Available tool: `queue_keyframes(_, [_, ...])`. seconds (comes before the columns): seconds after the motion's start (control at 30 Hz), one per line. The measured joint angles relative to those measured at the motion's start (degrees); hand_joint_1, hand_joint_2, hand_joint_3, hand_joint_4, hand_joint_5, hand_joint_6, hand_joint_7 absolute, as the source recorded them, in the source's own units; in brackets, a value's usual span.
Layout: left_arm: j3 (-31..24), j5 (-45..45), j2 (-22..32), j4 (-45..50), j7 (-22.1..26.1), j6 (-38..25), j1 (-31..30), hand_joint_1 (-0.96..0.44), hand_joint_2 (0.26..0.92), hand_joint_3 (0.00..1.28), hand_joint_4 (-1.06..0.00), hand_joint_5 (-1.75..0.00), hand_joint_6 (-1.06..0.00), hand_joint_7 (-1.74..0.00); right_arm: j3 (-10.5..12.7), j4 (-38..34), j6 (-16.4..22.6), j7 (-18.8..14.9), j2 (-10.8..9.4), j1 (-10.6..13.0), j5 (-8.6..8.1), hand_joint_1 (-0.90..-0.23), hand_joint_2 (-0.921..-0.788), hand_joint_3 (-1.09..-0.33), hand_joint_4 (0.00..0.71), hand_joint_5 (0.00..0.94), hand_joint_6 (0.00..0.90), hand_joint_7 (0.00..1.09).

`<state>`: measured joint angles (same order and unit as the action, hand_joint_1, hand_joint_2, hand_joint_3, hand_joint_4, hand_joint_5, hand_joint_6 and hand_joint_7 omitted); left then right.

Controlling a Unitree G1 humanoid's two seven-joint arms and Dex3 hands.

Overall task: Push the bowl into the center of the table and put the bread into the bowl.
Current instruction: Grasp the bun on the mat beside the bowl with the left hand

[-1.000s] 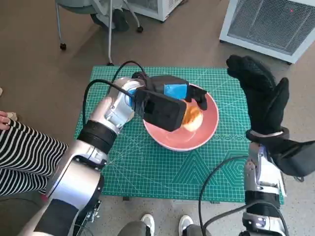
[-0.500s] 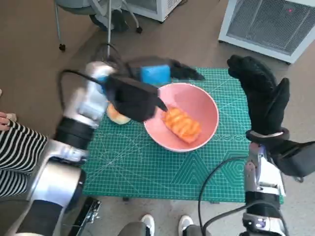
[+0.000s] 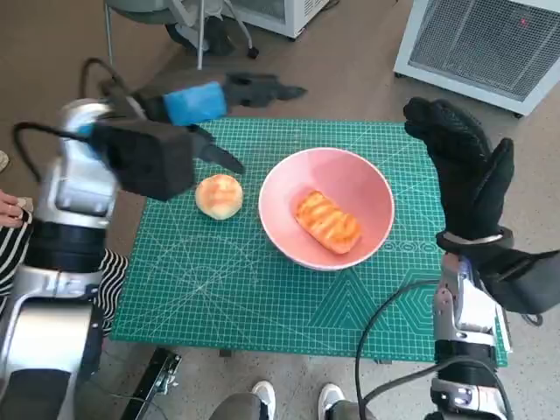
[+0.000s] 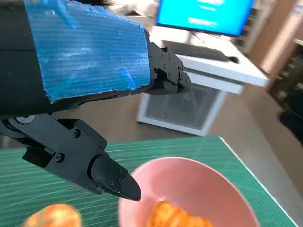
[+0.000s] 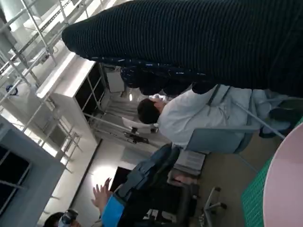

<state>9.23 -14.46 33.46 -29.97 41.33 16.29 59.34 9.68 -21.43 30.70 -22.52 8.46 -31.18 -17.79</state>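
Here, near to far:
Shoes: two pale shoe tips (image 3: 293, 398) show at the near edge of the head view, just below the surface.
Striped sleeve: a person's black-and-white striped sleeve (image 3: 109, 262) lies at the near left corner, with a hand (image 3: 10, 210) beside it.
Surface: a green cutting mat (image 3: 262, 297) with white grid lines covers the small surface.
Right robot hand: the gloved right robot hand (image 3: 464, 171) is raised upright over the right edge of the mat, fingers up and slightly apart, holding nothing and touching nothing.
Bowl: the pink bowl (image 3: 367, 188) sits upright near the middle of the mat, a little right of centre; its rim also shows in the left wrist view (image 4: 222, 179).
Bread in bowl: an oblong, golden, ridged piece of bread (image 3: 327, 222) lies inside the bowl on its floor, tilted diagonally.
Round bun: a round pale bun (image 3: 219, 195) rests on the mat just left of the bowl, apart from its rim.
Left robot hand: the blue-taped left robot hand (image 3: 219, 96) hovers above the far left corner of the mat, fingers spread and empty, clear of both bowl and bun; the left wrist view shows its black fingers (image 4: 109, 177) apart.
Background: a white ventilated cabinet (image 3: 490, 44) stands on the floor beyond the far right corner, and chair legs (image 3: 197, 35) beyond the far left.
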Motion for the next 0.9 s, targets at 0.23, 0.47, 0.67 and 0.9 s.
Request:
queue_keyframes(0.23, [-0.8, 0.0, 2.4, 2.1, 0.2, -1.9, -2.3, -0.18, 0.763, 0.0, -0.16, 0.0, -0.33, -0.05, 0.1, -0.5, 0.0, -0.4, 0.0, 0.0, -0.09, -0.728, -0.921, -0.636, 0.202, 0.005, 0.108, 0.4])
queue_keyframes(0.47, [-0.6, -0.6, 3.8, 2.5, 0.8, -3.9, -3.4, -0.16, 0.759, 0.0, -0.15, 0.0, -0.32, -0.04, 0.1, -0.8, 0.0, -0.7, -0.2, 0.0, -0.12, -0.728, -0.921, -0.636, 0.201, 0.004, 0.11, 0.4])
queue_keyframes(0.67, [0.4, -1.5, 4.5, 1.7, 1.0, -4.5, -3.8, -0.17, 0.753, 0.0, -0.16, 0.0, -0.33, -0.03, 0.1, -0.8, 0.0, -0.9, -0.2, -0.1, -0.12, -0.728, -0.921, -0.636, 0.2, 0.003, 0.11, 0.39])
queue_keyframes(0.9, [2.4, -2.5, 4.5, -3.7, 1.0, -2.9, -3.8, -0.17, 0.754, 0.0, -0.15, 0.0, -0.32, -0.02, 0.2, -0.8, 0.0, -1.3, -0.2, -0.1, -0.19, -0.728, -0.921, -0.636, 0.2, 0.002, 0.111, 0.39])
